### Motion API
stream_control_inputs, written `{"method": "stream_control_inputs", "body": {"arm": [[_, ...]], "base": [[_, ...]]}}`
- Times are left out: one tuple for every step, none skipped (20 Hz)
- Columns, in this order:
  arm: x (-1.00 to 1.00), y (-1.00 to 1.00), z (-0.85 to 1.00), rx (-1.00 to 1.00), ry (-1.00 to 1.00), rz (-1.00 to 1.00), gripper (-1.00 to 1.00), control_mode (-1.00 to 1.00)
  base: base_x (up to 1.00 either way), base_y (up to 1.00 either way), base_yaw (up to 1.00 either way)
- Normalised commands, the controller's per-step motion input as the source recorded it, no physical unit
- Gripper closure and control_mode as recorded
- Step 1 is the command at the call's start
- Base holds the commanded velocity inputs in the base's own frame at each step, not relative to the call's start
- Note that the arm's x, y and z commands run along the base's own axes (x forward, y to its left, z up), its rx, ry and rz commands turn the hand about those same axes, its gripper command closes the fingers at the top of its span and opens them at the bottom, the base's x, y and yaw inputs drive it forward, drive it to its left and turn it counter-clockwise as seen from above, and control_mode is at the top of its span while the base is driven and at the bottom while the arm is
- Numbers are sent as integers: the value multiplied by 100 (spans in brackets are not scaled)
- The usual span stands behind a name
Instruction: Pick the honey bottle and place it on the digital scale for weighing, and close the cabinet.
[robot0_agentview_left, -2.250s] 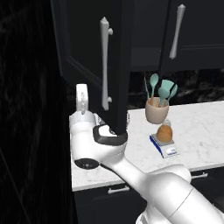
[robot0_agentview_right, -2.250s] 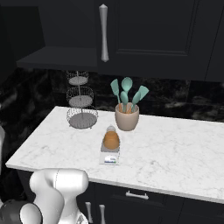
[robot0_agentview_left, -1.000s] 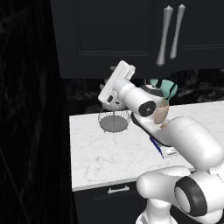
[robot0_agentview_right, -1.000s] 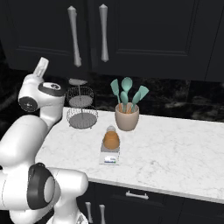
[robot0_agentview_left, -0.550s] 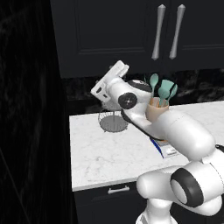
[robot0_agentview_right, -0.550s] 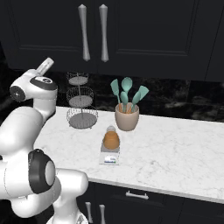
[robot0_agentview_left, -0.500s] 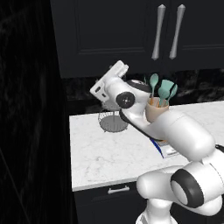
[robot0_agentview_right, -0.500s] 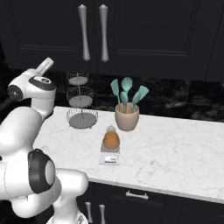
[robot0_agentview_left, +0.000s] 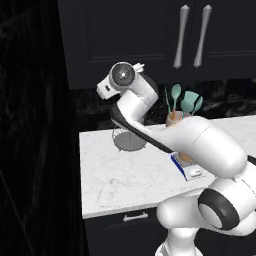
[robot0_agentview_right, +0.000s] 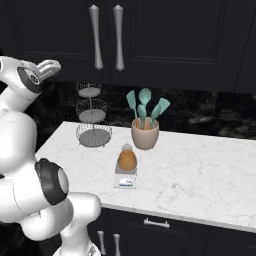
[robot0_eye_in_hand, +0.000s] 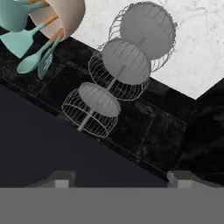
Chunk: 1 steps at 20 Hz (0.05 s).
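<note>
We are in a rendered kitchen: a white marble table (robot0_agentview_right: 210, 170) over black drawers (robot0_agentview_right: 165, 227), a black cabinet (robot0_agentview_right: 150, 35) with long pale handles above, a dark stone backsplash (robot0_agentview_right: 200, 112), a crock of teal spatulas (robot0_agentview_right: 145, 131), and a tiered wire basket (robot0_agentview_right: 92, 120) near the back edge.

White marble-veined worktop (robot0_agentview_right: 210, 175), black glossy stone backsplash (robot0_agentview_right: 200, 112) behind it, black drawer fronts (robot0_agentview_right: 165, 227) with short silver handles below, dark wall (robot0_agentview_left: 35, 150) at the left end, three-tier wire stand (robot0_agentview_right: 92, 120) at the rear of the worktop, even dim lighting.
</note>
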Motion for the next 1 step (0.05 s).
{"method": "stream_control_inputs", "body": {"arm": [[27,-21,29,11,38,-21,-100,-100]], "base": [[0,0,0]]}}
